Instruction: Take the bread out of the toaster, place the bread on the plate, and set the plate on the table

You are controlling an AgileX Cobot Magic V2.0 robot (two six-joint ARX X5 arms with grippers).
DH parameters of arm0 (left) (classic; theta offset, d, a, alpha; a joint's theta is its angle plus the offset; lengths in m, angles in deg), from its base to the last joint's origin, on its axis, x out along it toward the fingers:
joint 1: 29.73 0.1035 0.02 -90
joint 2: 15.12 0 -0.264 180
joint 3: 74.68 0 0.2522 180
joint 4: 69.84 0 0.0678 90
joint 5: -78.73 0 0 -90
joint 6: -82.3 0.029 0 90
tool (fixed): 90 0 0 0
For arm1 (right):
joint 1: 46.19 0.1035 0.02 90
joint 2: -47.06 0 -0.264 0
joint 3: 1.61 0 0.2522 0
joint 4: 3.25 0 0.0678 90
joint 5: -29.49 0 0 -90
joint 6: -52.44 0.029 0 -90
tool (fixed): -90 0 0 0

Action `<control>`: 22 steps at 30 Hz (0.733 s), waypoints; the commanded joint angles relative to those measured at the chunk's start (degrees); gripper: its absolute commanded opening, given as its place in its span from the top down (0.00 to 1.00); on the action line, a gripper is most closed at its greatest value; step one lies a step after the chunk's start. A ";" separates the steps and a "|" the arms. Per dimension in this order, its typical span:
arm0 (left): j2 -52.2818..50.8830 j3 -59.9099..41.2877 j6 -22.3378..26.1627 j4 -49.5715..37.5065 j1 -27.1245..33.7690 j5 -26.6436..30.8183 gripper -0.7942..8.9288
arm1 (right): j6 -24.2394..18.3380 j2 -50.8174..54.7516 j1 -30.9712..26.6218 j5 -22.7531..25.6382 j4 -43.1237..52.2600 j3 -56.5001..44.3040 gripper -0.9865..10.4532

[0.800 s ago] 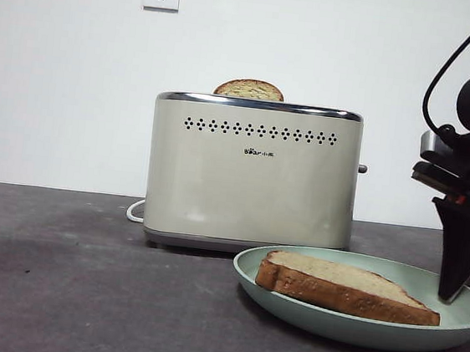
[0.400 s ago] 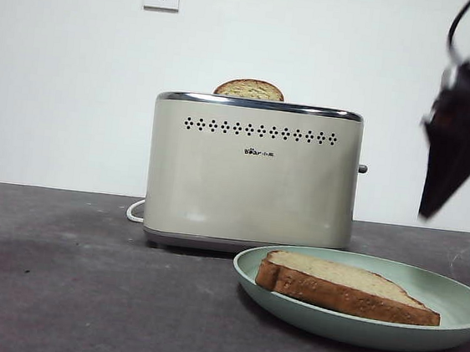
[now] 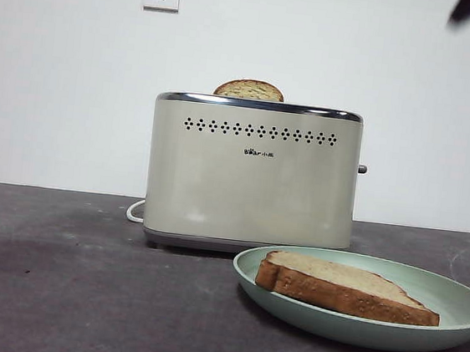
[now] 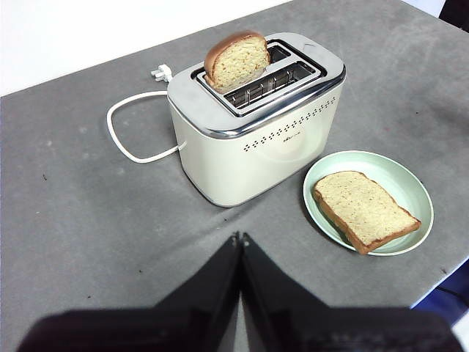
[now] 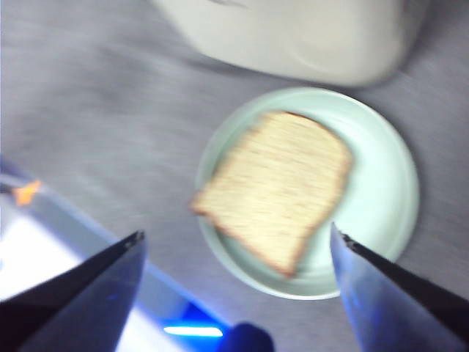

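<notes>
On the left of the worktop (image 3: 56, 275), bare dark grey surface; a white cord (image 4: 128, 139) loops out from the toaster's left end to a plug lying further back.

Centre: cream toaster (image 3: 252, 178), chrome top rim, row of small dark holes across the front, lever knob sticking out on its right end. A second slice (image 3: 249, 89) stands upright in the far slot, only its domed top showing over the rim in the front view. Near slot looks empty in the left wrist view.

Right and nearer than the toaster: mint-green plate (image 3: 456, 313) sitting flat on the worktop, just beside the toaster's near right corner, not touching it as far as the left wrist view shows. The bread (image 3: 345, 287) lies flat in the plate, crust edge facing front, its left end close to the plate's left rim.

Left pincer (image 4: 239, 242): clenched, jaws pressed together, grasping nothing, held high over the near worktop, well clear of toaster and plate.

Right pincer (image 5: 234, 253): released, jaws wide apart, nothing between them, high above the plate with the bread in view below. Right wrist view is motion-blurred. In the front view only a black tip shows at the top right corner.
</notes>
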 commanded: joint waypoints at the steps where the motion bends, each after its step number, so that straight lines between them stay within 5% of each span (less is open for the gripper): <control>1: -0.13 0.04 0.09 -0.11 0.04 -0.09 0.93 | -0.39 5.14 1.51 -2.49 -1.75 -0.35 0.67; 8: -0.13 0.04 0.07 -0.09 0.02 -0.24 0.93 | -0.87 12.94 4.35 -2.73 -8.13 -0.35 0.92; 22: -0.11 0.04 0.09 1.55 0.04 0.02 0.93 | -1.07 14.14 5.68 -2.45 -9.62 -0.35 0.91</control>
